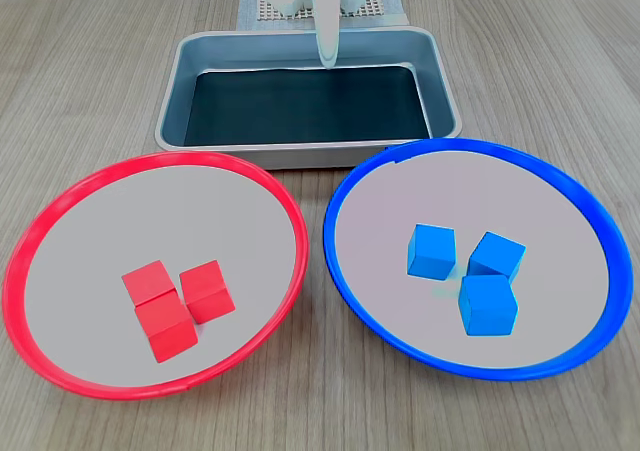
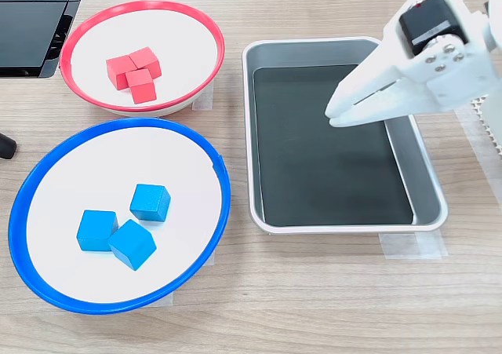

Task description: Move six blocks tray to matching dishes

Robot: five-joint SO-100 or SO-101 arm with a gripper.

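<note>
Three red blocks (image 1: 175, 306) (image 2: 135, 73) lie clustered in the red-rimmed dish (image 1: 150, 211) (image 2: 180, 48). Three blue blocks (image 1: 480, 271) (image 2: 125, 224) lie together in the blue-rimmed dish (image 1: 420, 191) (image 2: 78, 173). The silvery tray (image 1: 300, 156) (image 2: 329, 228) shows only its bare black bottom. My white gripper (image 1: 328, 59) (image 2: 331, 115) hovers over the tray's far part, fingers pressed together, shut with nothing in it.
The arm's base stands on a white mesh mat (image 1: 375, 9) behind the tray. A black panel (image 2: 31, 24) lies beside the red-rimmed dish, and a small dark object (image 2: 6, 146) sits at the frame edge. Tape (image 2: 412, 246) holds the tray's corner down.
</note>
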